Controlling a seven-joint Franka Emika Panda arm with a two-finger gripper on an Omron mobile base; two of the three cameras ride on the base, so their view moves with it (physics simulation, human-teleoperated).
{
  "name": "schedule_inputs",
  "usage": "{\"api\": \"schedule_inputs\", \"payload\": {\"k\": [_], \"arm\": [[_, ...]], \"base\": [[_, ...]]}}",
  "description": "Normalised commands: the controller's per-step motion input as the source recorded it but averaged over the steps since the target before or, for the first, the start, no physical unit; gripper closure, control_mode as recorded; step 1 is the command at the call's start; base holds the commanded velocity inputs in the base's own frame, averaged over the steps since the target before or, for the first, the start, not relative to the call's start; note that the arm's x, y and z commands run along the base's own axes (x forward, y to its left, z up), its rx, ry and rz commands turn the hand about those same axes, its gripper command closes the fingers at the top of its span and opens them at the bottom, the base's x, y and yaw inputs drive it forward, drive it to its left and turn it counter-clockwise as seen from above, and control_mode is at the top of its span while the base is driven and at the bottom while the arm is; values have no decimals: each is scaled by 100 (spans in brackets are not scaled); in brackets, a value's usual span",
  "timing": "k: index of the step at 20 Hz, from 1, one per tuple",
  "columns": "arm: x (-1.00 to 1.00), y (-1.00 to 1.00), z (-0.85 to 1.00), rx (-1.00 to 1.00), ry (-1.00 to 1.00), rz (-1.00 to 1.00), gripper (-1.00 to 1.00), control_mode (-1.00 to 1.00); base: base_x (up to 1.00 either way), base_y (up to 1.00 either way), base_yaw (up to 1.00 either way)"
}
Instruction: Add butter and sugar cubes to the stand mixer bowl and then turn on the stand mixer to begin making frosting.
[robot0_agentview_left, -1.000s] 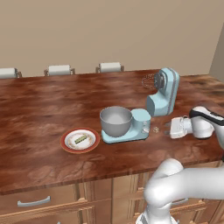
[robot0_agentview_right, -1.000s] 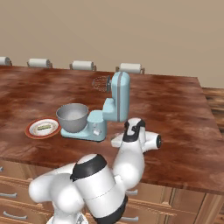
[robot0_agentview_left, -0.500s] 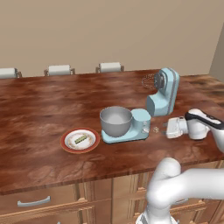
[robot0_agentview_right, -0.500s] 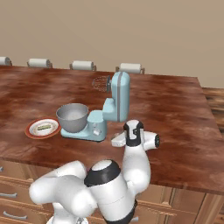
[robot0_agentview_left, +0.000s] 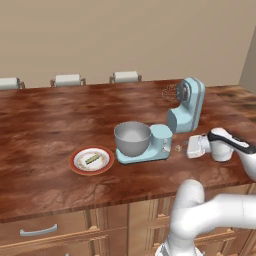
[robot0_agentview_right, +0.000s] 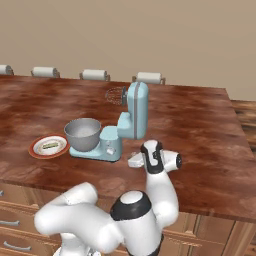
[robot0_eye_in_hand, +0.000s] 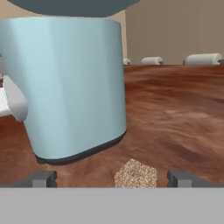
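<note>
tool (robot0_eye_in_hand: 111, 178) spread wide and low on the desk (robot0_agentview_left: 45, 125), sugar cube (robot0_eye_in_hand: 135, 173) just ahead of its tips at mixer base's (robot0_eye_in_hand: 65, 87) 5 o'clock: likely light, crumbly, pinch flat sides gently.

stand mixer (robot0_eye_in_hand: 72, 87) top cut off

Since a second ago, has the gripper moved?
Yes. In the left base view the gripper has dropped lower and closer to the mixer base, jaws open just short of a sugar cube.
</note>
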Motion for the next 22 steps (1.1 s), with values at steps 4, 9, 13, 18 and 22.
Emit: {"api": "schedule_inputs", "payload": {"k": [4, 9, 13, 18, 22], "arm": [[23, 2, -20, 0, 0, 0, -100, -100], [27, 1, -20, 0, 0, 0, -100, -100], [39, 0, -19, 0, 0, 0, -100, -100], [19, 0, -21, 0, 0, 0, -100, -100], [-1, 4, -34, 0, 0, 0, 100, -100]], "base": [[0, 0, 0], [0, 0, 0], [0, 0, 0], [0, 0, 0], [0, 0, 0]]}}
